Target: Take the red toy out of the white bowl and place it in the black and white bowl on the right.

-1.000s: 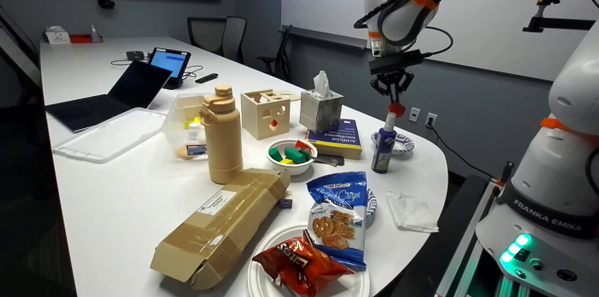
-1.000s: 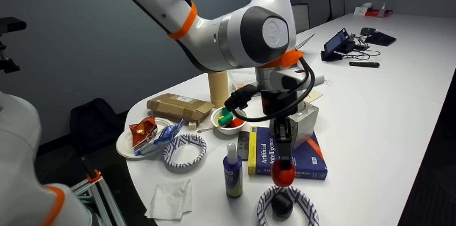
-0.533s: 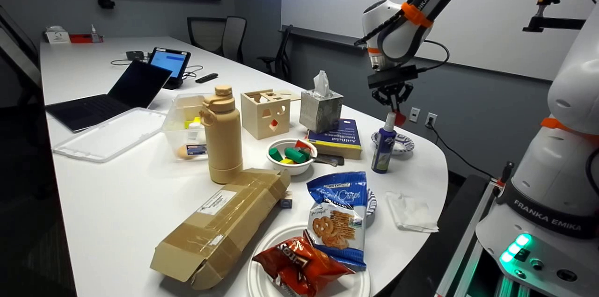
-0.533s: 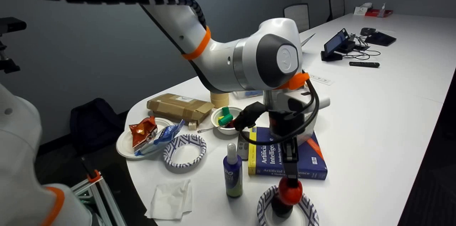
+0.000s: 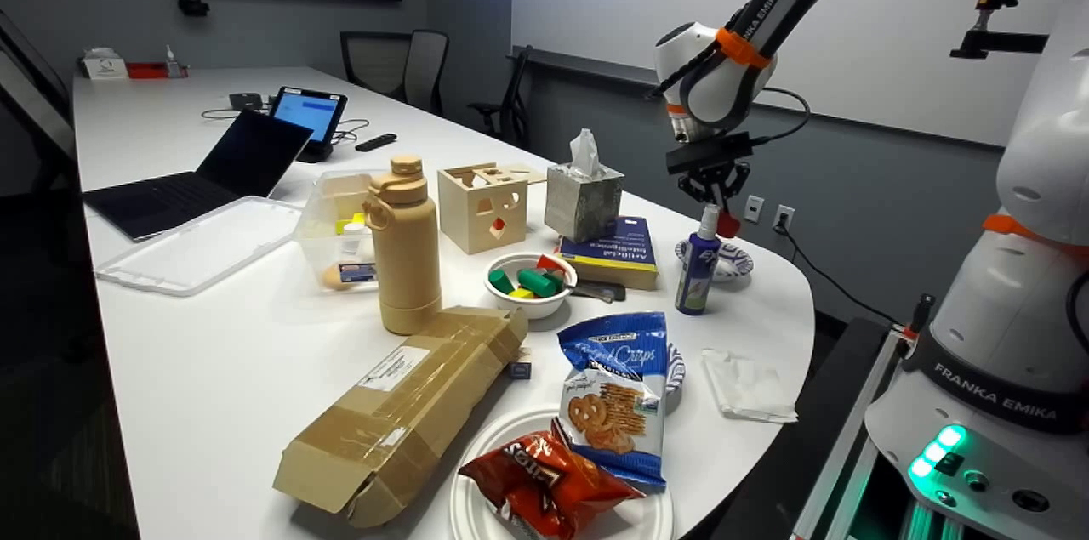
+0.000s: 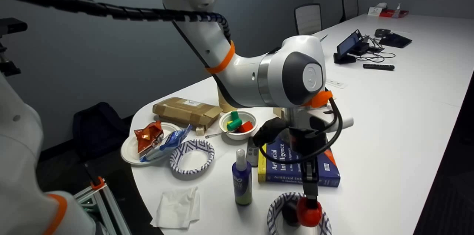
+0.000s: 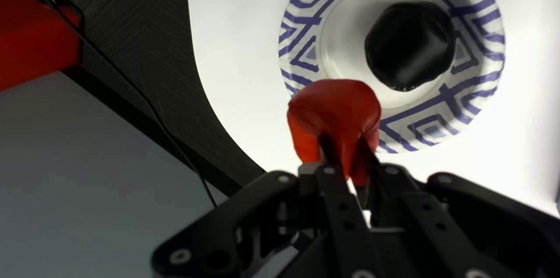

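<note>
My gripper [image 7: 344,151] is shut on the red toy [image 7: 334,105], a rounded, glossy red piece squeezed between the fingertips. In the exterior views the gripper [image 6: 310,192] points down with the red toy [image 6: 309,212] below it. The toy is over the patterned white and dark-blue bowl [image 7: 302,46], which holds a dark rounded object [image 7: 409,46]. In the wrist view the toy overlaps the bowl's near rim; its exact height above the bowl is hard to tell. The white bowl [image 5: 538,309] holds green and yellow pieces and a red block [image 6: 246,127].
A purple spray bottle [image 6: 242,181] stands beside the patterned bowl. A thick blue book [image 6: 274,175] with a tissue box [image 5: 584,200] on it lies behind. A second patterned bowl [image 6: 194,140], a napkin [image 6: 177,209] and snack bags [image 5: 612,404] are nearby. The table edge curves close by.
My gripper has moved down with the red toy, from above the patterned bowl's far rim to lower over the bowl beside the dark object. The toy stays held.
</note>
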Robot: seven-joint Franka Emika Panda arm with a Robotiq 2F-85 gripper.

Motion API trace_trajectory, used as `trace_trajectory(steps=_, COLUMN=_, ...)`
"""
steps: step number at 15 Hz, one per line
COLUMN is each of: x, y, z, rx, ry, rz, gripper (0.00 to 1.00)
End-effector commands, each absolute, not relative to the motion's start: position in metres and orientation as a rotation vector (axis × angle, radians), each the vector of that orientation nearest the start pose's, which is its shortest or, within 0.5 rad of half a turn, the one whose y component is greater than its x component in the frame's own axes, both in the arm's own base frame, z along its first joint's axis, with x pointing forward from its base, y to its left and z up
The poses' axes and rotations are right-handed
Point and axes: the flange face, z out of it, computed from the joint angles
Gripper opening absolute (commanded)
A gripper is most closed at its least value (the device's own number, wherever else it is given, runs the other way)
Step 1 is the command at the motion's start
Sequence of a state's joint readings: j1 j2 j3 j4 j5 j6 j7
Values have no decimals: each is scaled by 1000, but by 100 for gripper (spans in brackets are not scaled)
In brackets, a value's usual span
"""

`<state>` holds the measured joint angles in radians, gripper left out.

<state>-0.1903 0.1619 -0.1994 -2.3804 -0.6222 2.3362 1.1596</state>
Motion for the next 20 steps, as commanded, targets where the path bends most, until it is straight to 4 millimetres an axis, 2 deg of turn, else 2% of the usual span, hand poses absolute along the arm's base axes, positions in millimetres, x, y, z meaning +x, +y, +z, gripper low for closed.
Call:
trace_trajectory(steps=1, x=446, y=-200, z=241, rx=-3116, ry=1844, rz=30, gripper=39)
trace_trajectory(steps=6, x=443, y=-197, z=255, rx=-3114, ry=1829, rz=20, gripper=75)
trace_trajectory(steps=9, x=447, y=-188, z=274, rx=-3120, ry=1793, rz=-17, gripper=99)
trace_trajectory(steps=12, x=455, y=-169, z=301, rx=-3141, ry=1696, rz=-113, gripper=100)
trace_trajectory(steps=17, x=471, y=-126, z=355, rx=-3117, ry=1393, rz=-303, gripper=100)
trace_trajectory(steps=20, x=486, y=-106, z=370, rx=-3041, ry=1212, rz=-369, gripper=100)
